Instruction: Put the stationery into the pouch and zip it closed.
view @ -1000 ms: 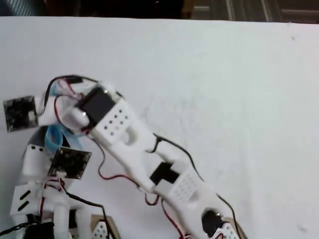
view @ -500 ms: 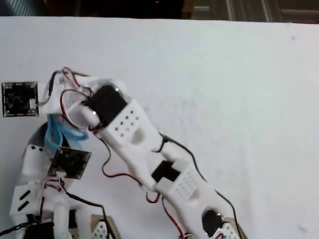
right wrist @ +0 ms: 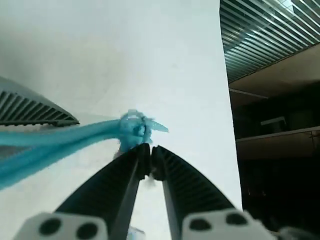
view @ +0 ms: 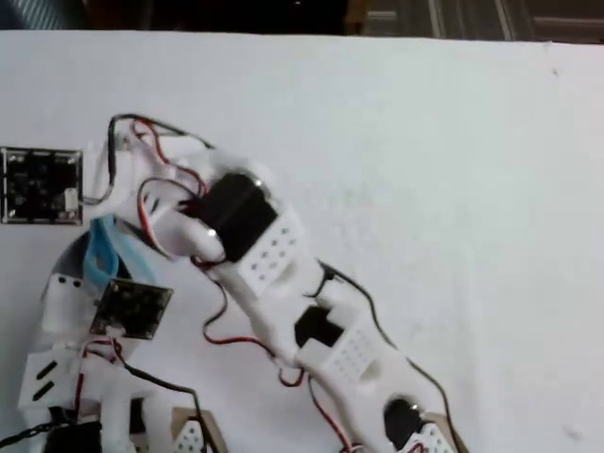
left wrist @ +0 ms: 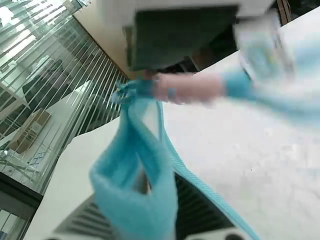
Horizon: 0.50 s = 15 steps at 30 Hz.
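White plastic and red wiring of the right arm (view: 274, 269) are stretched over a plain white table (view: 444, 142), and most of the soft turquoise fabric pouch (view: 106, 247) is covered by them. The pouch is folded between the ribbed grey jaws of the left gripper (left wrist: 150, 222), which are closed on it. A frayed blue knot (right wrist: 134, 126) is seen just past the right gripper (right wrist: 148, 156), whose black tapered jaws are drawn almost together; whether the knot is pinched cannot be made out.
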{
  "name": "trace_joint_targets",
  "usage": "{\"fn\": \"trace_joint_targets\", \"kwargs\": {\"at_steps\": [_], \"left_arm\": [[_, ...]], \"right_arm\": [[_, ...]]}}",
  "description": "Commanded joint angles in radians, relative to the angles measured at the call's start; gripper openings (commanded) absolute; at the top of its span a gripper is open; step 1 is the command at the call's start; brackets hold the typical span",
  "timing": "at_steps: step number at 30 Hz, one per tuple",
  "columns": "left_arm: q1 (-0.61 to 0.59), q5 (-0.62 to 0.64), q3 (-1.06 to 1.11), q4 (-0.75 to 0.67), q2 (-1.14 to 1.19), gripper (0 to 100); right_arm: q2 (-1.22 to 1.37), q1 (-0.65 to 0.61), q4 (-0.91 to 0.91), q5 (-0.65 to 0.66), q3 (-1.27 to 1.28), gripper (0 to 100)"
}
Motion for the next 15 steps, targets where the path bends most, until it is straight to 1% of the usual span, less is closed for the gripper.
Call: {"fn": "trace_joint_targets", "kwargs": {"at_steps": [1, 7, 11, 13, 15], "left_arm": [[-0.008, -0.026, 0.262, 0.015, 0.021, 2], [-0.008, -0.026, 0.262, 0.015, 0.021, 2], [-0.008, -0.026, 0.261, 0.015, 0.021, 2], [-0.008, -0.026, 0.261, 0.015, 0.021, 2], [-0.008, -0.025, 0.261, 0.015, 0.021, 2]], "right_arm": [[-0.093, 0.001, 0.019, -0.006, 0.034, 1.8], [-0.122, 0.01, 0.019, 0.002, 0.132, 1.8], [-0.093, 0.044, 0.005, -0.008, 0.219, 2.9], [-0.059, 0.061, 0.001, -0.025, 0.241, 9.4], [-0.018, 0.068, 0.002, -0.08, 0.244, 19.4]]}}
